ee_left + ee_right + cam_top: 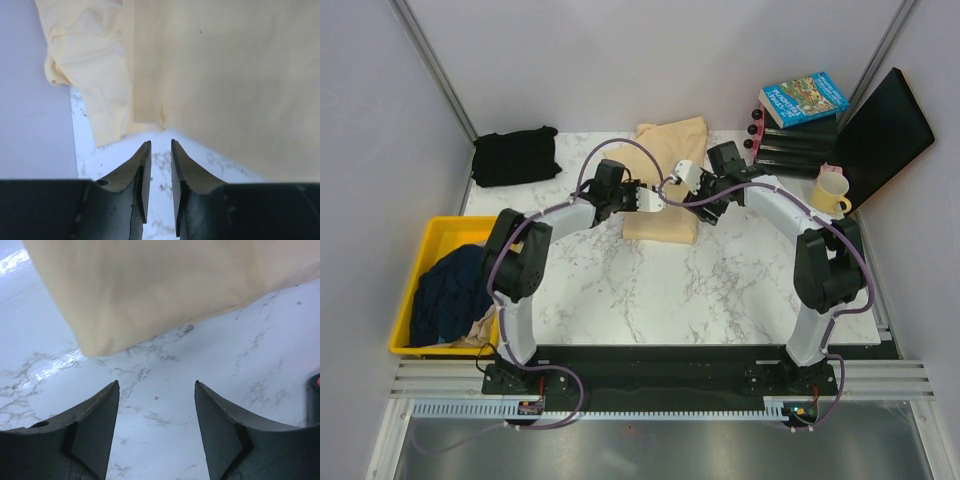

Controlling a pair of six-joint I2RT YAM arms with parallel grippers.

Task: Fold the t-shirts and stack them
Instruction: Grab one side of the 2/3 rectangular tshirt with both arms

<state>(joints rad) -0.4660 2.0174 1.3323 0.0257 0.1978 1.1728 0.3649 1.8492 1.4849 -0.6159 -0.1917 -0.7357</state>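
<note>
The cream-yellow shirt lies on the marble table, partly folded into a long, fairly flat shape. Both sets of jaws are near its edges, one on each side. From the left wrist camera its cloth looks smooth and wide. A seam runs down toward the fingertips, and a rumpled, bunched part sits off to the left of it. From the right wrist camera the shirt shows a soft, rounded folded edge and one blunt corner.

The left gripper has its jaws only a narrow slit apart. Nothing is between them except bare marble. The shirt's near edge lies just ahead of the tips, very close, but I cannot tell whether it touches them.

The right gripper has its jaws spread wide and holds nothing. The shirt's folded corner lies ahead of its left fingertip, near but apart from it, with bare table showing between.

The black shirt is folded flat on the table well off to the left of the left jaws. The dark navy shirt is heaped in a yellow bin, far from both grippers.
</note>
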